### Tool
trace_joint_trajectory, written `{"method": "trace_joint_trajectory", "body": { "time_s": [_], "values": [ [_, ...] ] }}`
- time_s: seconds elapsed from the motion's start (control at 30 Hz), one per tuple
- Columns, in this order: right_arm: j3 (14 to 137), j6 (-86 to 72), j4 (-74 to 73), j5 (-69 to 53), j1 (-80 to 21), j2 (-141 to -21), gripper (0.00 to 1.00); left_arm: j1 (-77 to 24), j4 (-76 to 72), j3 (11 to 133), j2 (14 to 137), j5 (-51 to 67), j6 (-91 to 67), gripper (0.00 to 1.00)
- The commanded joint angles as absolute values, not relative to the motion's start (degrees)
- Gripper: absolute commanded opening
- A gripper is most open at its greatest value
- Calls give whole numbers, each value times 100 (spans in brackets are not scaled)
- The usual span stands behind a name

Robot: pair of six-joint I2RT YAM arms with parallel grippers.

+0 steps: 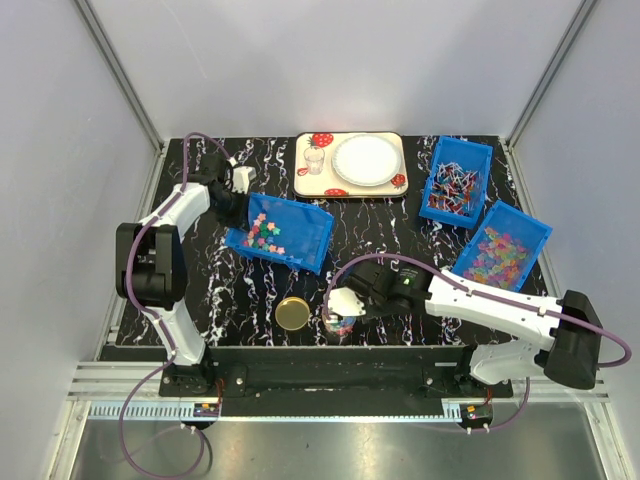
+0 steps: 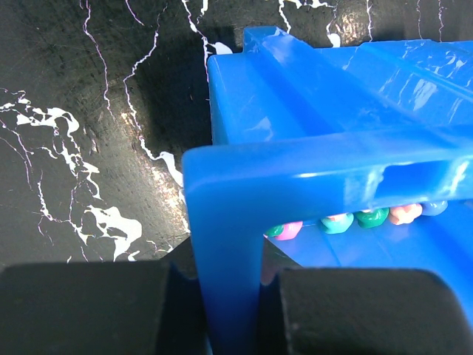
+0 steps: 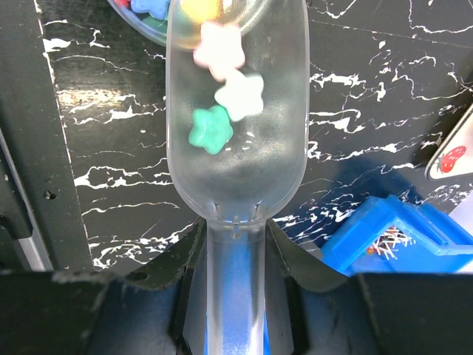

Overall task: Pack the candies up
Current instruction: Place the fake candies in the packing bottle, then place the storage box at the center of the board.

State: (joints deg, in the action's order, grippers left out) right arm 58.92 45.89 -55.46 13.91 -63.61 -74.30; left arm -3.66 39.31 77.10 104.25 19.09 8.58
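Clamping scoop: right end effector | candies ahead in bowl | left end effector pinches bin

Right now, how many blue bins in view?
3. Left bin, rim clamped in the left hand, holds the candies. Back-right bin holds stick sweets. Right bin holds translucent sweets. None looks hidden.

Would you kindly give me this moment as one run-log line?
left gripper: shut on blue bin wall | right gripper: shut on scoop | candies in scoop, tipped toward jar
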Motion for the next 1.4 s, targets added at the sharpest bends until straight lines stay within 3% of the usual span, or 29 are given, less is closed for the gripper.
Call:
{"method": "trace_joint_trajectory", "body": {
  "time_s": [0.0,0.77,1.37],
  "values": [
    [6135,4658,-5572,1661,-6442,-7471,0,-334,3674,7743,10204,2312,791,0],
    [5617,5027,-5634,1854,-6442,-6662,0,-334,3665,7796,10292,2153,800,0],
    [5906,5106,-5651,2584,-6688,-7146,0,-334,3683,7787,10283,2171,809,0]
  ]
}}
